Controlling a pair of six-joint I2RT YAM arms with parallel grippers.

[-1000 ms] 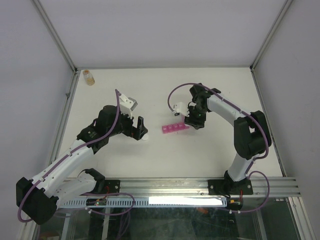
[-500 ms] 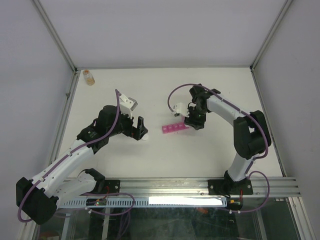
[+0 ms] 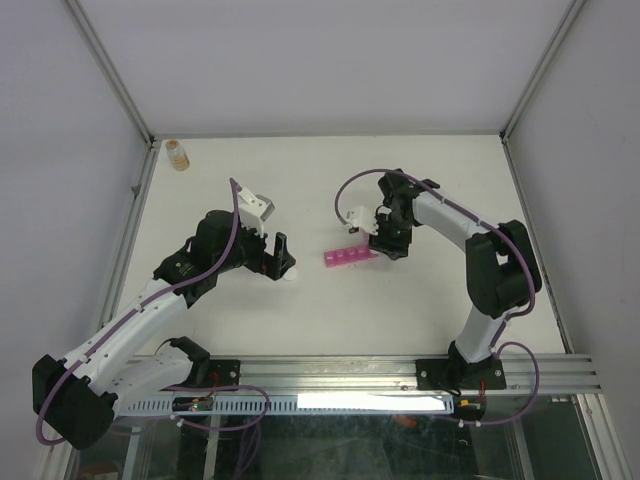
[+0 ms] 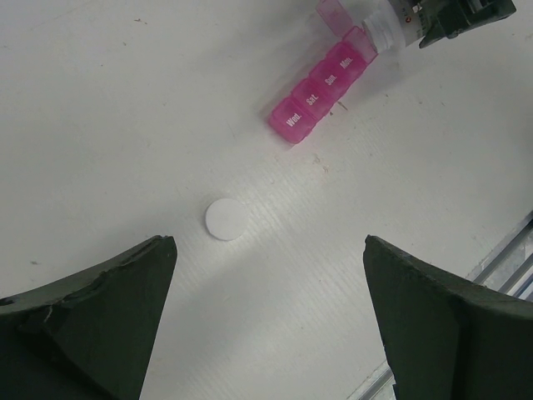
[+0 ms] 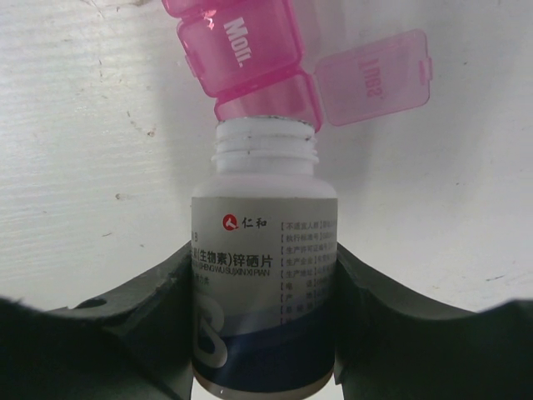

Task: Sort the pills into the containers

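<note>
The pink organiser strip [image 3: 350,258] lies mid-table; it also shows in the left wrist view [image 4: 321,92]. In the right wrist view its end compartment [image 5: 266,100] is open, with the lid [image 5: 375,77] flipped out. My right gripper [image 5: 262,275] is shut on a white labelled bottle [image 5: 262,225] with no cap. The bottle is tipped so its mouth sits at the open compartment. No pills show. My left gripper [image 4: 268,250] is open and empty, hovering over the table left of the strip, near a white round cap [image 4: 225,219].
A small amber bottle [image 3: 177,153] stands at the far left corner. The white cap [image 3: 290,275] lies just left of the strip. Metal frame rails run along the table's left and right edges.
</note>
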